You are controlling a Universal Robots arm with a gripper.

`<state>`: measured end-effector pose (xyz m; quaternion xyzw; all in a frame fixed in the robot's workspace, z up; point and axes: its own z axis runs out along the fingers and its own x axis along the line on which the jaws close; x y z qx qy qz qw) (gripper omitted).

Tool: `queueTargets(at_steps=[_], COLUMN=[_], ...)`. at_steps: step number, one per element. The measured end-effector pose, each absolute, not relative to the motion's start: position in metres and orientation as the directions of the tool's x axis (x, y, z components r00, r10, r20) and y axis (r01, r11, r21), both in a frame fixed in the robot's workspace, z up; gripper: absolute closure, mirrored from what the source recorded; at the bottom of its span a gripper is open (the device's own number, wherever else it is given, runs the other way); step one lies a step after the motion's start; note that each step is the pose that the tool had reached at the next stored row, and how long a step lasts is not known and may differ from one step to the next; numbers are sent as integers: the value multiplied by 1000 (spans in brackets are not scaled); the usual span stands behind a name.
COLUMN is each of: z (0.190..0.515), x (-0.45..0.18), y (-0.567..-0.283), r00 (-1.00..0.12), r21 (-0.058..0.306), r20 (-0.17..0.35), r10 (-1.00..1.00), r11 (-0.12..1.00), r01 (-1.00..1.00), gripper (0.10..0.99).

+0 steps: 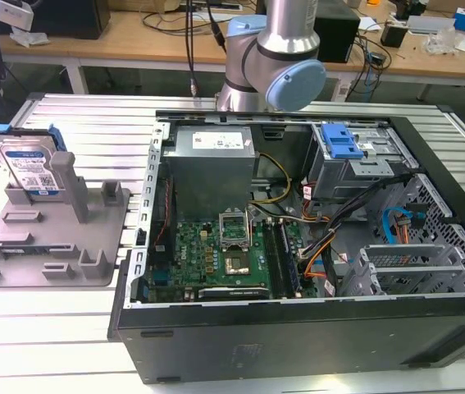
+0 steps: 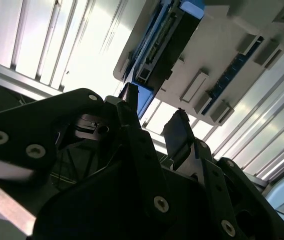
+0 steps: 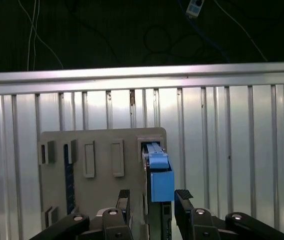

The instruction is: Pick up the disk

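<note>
Flat rectangular silver-metal disk (image 1: 25, 164) w/ white-and-blue label & blue plastic side rails stands upright on edge in the grey plastic fixture (image 1: 52, 246) w/ upright posts, at the exterior view's left. One post sits just in front of it. The fixture lies on the slatted aluminium counter (image 1: 76, 115), beside the open black computer case (image 1: 298, 246). The silver-and-blue robot arm (image 1: 277, 49) rises behind the case.

Black two-finger hand (image 3: 154, 197) is wide open & holds nothing. In the first wrist view the disk (image 3: 159, 175) shows edge-on, blue rail up, lined up w/ the gap between the fingers (image 3: 124, 200). No contact seen. In the second wrist view the hand (image 2: 154, 115) is near the disk (image 2: 157, 45) & fixture (image 2: 217, 55), fingertips apart from both.
</note>
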<state>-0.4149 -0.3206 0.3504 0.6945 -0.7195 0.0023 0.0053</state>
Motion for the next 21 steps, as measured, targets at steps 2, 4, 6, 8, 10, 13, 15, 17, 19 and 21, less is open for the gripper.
queueTargets(at_steps=[2,4,6,8,10,13,15,17,19,21], z=[348,346,343,341,338,334,330,326,324,323], x=[-416,-417,-418,-419,-420,-421,-422,-423,-424,-424], y=[-320,-319,-318,-318,-316,-314,-312,-311,-311,-311], r00=[-33,-30,-27,-25,-22,-17,-11,-4,-1,0], r21=[3,2,2,2,2,2,2,2,2,2], r20=[11,11,11,11,11,11,11,11,11,11], r10=[-999,-999,-1000,-1000,-1000,-1000,-1000,-1000,-1000,-1000], r11=[33,30,27,25,22,17,11,4,1,0], r01=[-999,-1000,-1000,-1000,-1000,-1000,-1000,-1000,-1000,-1000], gripper=[604,604,604,604,604,604,604,604,604,604])
